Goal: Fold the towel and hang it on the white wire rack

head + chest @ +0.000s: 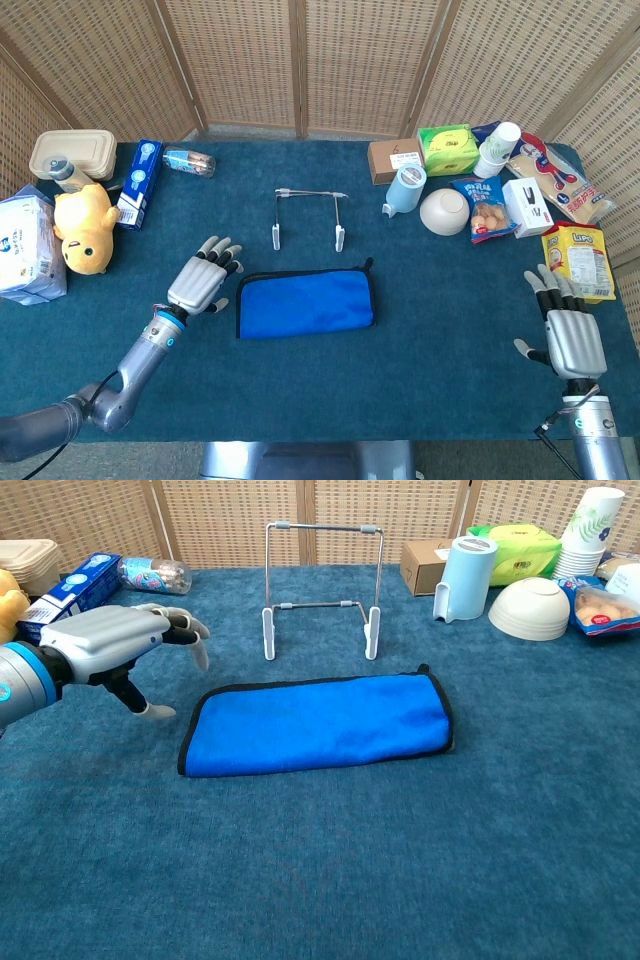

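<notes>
The blue cloth towel with a black edge (305, 302) lies flat on the desk covered with dark blue carpet (400, 370), near the middle of it. It looks folded once already, and its long axis goes from left to right. The white wire rack with a metal top bar (308, 215) stands upright just behind the towel, apart from it, and nothing hangs on it yet.

The left robot hand (203, 283) hovers just beside the left short end of the towel, so the towel lies to the right of this hand. Its fingers are spread apart and hold nothing; in the chest view the fingertips (198, 646) point toward the towel's far left corner, but they do not touch it. The right robot hand (571, 335) is well apart from the towel, close to the right edge of the desk, also with fingers spread and nothing in them. The left robot hand is clearly nearer, so I judge it will take the left end first, probably to fold it along the long axis.

For writing, the yellow snack bag (577, 260) near the right robot hand shows letters that look like "LIPO". The print on the blue and white carton (72, 585) at the left is too small to read.
</notes>
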Action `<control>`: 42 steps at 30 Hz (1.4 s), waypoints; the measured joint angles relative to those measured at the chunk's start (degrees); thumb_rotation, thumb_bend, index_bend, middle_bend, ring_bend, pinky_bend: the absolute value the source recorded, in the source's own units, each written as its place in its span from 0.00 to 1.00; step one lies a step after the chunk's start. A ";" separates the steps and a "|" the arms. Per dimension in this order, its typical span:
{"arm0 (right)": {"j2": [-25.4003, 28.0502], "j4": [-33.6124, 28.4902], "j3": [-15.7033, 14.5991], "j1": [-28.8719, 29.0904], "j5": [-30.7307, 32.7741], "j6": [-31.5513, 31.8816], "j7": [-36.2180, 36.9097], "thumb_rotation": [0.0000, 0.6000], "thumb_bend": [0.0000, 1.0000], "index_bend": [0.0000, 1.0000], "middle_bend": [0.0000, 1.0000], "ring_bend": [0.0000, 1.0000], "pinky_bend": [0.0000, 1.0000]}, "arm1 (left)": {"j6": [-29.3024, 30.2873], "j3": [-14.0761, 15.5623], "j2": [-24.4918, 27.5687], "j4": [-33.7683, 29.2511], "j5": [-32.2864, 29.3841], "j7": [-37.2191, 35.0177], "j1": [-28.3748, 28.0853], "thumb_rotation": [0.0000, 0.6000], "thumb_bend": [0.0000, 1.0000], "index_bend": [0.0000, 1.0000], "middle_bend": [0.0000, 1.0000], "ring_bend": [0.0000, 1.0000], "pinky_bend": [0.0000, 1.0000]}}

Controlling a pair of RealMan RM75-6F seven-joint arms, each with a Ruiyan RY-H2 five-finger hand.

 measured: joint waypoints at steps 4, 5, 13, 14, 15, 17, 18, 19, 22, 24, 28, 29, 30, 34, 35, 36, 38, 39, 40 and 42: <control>0.07 -0.02 0.12 -0.27 0.02 0.11 0.07 1.00 0.13 0.00 0.01 0.00 0.00 | 0.12 0.19 -1.09 1.48 0.25 -0.59 -0.49 1.00 0.33 0.32 0.14 0.00 0.00; 0.06 -0.01 0.14 -0.35 -0.01 0.16 0.11 1.00 0.13 0.00 0.01 0.00 0.00 | 0.12 0.23 -1.32 1.78 0.30 -0.72 -0.62 1.00 0.33 0.32 0.14 0.00 0.00; 0.09 0.08 0.26 -0.96 -0.10 0.58 0.41 1.00 0.12 0.00 0.02 0.00 0.00 | 0.21 0.36 -3.17 3.93 0.64 -1.38 -1.68 1.00 0.33 0.33 0.14 0.00 0.00; 0.13 0.07 0.30 -1.09 -0.10 0.70 0.52 1.00 0.12 0.00 0.02 0.00 0.00 | 0.19 0.38 -3.41 4.23 0.68 -1.41 -1.83 1.00 0.33 0.33 0.14 0.00 0.00; 0.16 0.07 0.31 -1.19 -0.10 0.77 0.56 1.00 0.12 0.00 0.01 0.00 0.00 | 0.15 0.40 -3.63 4.53 0.70 -1.45 -1.98 1.00 0.33 0.33 0.14 0.00 0.00; 0.24 0.09 0.34 -1.39 -0.10 0.94 0.69 1.00 0.12 0.00 0.01 0.00 0.00 | 0.08 0.45 -3.98 4.97 0.70 -1.49 -2.18 1.00 0.33 0.33 0.14 0.00 0.00; 0.27 0.11 0.35 -1.50 -0.12 1.03 0.77 1.00 0.12 0.00 0.01 0.00 0.00 | 0.05 0.46 -4.16 5.19 0.68 -1.51 -2.27 1.00 0.33 0.33 0.14 0.00 0.00; 0.30 0.12 0.36 -1.60 -0.14 1.11 0.85 1.00 0.12 0.00 0.01 0.00 0.00 | 0.02 0.47 -4.35 5.39 0.67 -1.53 -2.37 1.00 0.33 0.33 0.14 0.00 0.00; 0.40 0.03 0.44 -1.95 -0.14 1.48 0.97 1.00 0.12 0.00 0.01 0.00 0.00 | 0.19 0.32 -5.15 6.10 0.68 -1.68 -2.72 1.00 0.33 0.33 0.14 0.00 0.00; 0.46 -0.06 0.51 -2.21 -0.16 1.72 1.05 1.00 0.12 0.00 0.01 0.00 0.00 | 0.37 0.18 -5.77 6.80 0.68 -1.90 -2.99 1.00 0.33 0.34 0.14 0.00 0.00; 0.49 -0.11 0.56 -2.44 -0.20 1.84 1.10 1.00 0.12 0.00 0.01 0.00 0.00 | 0.91 0.05 -6.29 7.40 0.85 -2.46 -3.24 1.00 0.33 0.34 0.15 0.00 0.00; 0.48 -0.12 0.57 -2.50 -0.19 1.85 1.11 1.00 0.13 0.00 0.01 0.00 0.00 | 1.11 0.03 -6.39 7.51 0.93 -2.67 -3.27 1.00 0.33 0.34 0.15 0.00 0.00; 0.47 -0.13 0.57 -2.58 -0.18 1.88 1.13 1.00 0.13 0.00 0.01 0.00 0.00 | 1.31 -0.04 -6.44 7.56 0.96 -2.92 -3.27 1.00 0.33 0.34 0.15 0.00 0.00; 0.40 -0.14 0.70 -2.68 -0.26 1.86 1.15 1.00 0.12 0.00 0.01 0.00 0.00 | 1.89 -0.20 -6.68 7.98 1.04 -4.10 -3.31 1.00 0.33 0.35 0.15 0.00 0.00; 0.39 -0.15 0.74 -2.70 -0.27 1.84 1.13 1.00 0.12 0.00 0.01 0.00 0.00 | 1.92 -0.17 -6.76 8.16 1.07 -4.27 -3.35 1.00 0.33 0.35 0.16 0.00 0.00; 0.40 -0.18 0.78 -2.73 -0.28 1.85 1.13 1.00 0.13 0.00 0.01 0.00 0.00 | 1.92 -0.13 -6.85 8.30 1.07 -4.37 -3.39 1.00 0.33 0.36 0.16 0.00 0.00; 0.45 -0.27 0.82 -2.82 -0.29 1.88 1.09 1.00 0.12 0.00 0.01 0.00 0.00 | 1.80 -0.05 -7.02 8.53 1.04 -4.57 -3.47 1.00 0.33 0.36 0.16 0.00 0.00; 0.48 -0.32 0.83 -2.87 -0.30 1.93 1.07 1.00 0.12 0.00 0.01 0.00 0.00 | 1.58 0.02 -7.03 8.56 1.00 -4.71 -3.53 1.00 0.33 0.36 0.16 0.00 0.00; 0.51 -0.36 0.84 -2.94 -0.32 2.02 1.02 1.00 0.13 0.00 0.02 0.00 0.00 | 1.34 0.08 -6.98 8.52 0.95 -4.82 -3.58 1.00 0.33 0.36 0.16 0.00 0.00; 0.61 -0.52 0.87 -3.16 -0.35 2.25 0.86 1.00 0.12 0.00 0.01 0.00 0.00 | 0.84 0.20 -6.52 8.17 0.85 -5.11 -3.68 1.00 0.33 0.36 0.15 0.00 0.00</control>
